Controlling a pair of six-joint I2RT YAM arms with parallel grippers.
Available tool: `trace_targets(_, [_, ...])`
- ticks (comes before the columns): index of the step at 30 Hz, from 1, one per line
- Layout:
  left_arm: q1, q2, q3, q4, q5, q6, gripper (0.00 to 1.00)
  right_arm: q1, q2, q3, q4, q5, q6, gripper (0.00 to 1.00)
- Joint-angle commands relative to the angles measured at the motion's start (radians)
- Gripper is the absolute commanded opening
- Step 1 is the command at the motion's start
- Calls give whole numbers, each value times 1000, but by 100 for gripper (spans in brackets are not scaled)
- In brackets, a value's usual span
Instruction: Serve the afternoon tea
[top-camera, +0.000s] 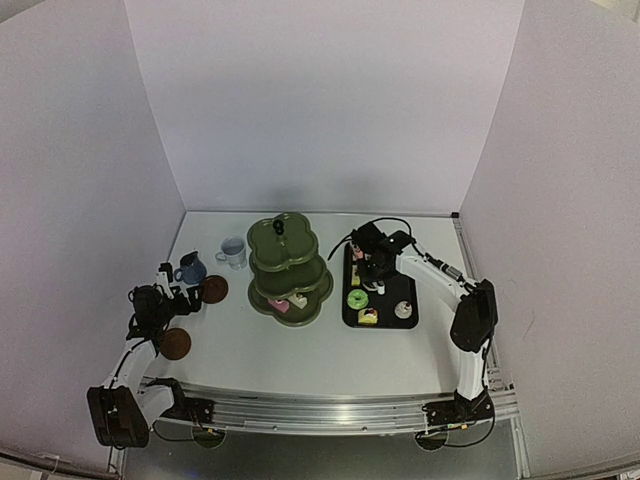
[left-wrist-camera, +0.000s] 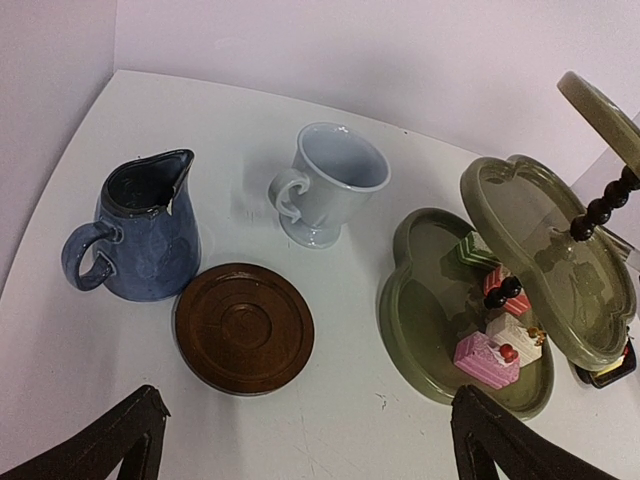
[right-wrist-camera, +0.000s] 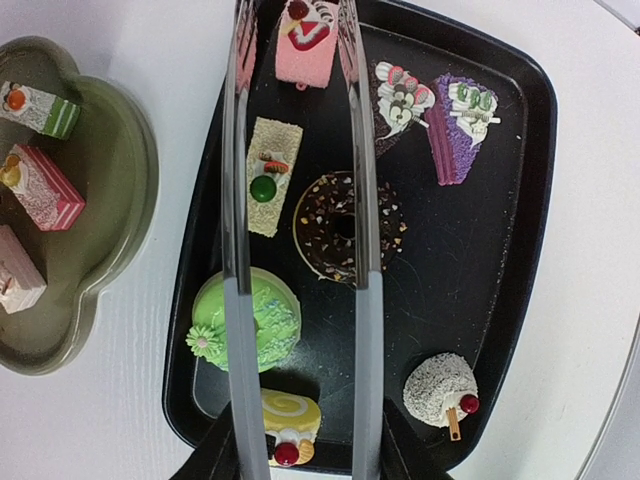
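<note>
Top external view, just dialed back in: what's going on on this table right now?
The right claw holds the metal tongs over the black tray, their arms straddling a pink cake. More cakes lie on the tray; a few already sit on the bottom tier of the green stand. The left claw hangs open near a brown saucer. The blue pitcher and pale mug stand on the table, neither on a saucer.

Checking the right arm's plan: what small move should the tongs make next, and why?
Probably squeeze the tongs shut: their tips straddle the pink cake on the black tray, and seemingly are not yet gripping it.
</note>
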Motion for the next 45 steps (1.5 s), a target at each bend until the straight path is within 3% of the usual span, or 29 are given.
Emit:
trace_targets(1, [4, -21, -5, 31, 10, 12, 100, -2, -59, -20, 8, -5, 37, 37])
trace_targets(33, [4, -26, -6, 27, 7, 14, 100, -10, 81, 46, 10, 8, 26, 38])
trace_targets(36, [4, -28, -7, 26, 12, 18, 100, -14, 88, 48, 10, 12, 15, 33])
trace_targets(41, [4, -29, -8, 32, 18, 22, 100, -17, 74, 42, 10, 35, 4, 5])
trace_targets(45, [4, -33, -12, 38, 15, 21, 100, -17, 36, 21, 8, 32, -12, 0])
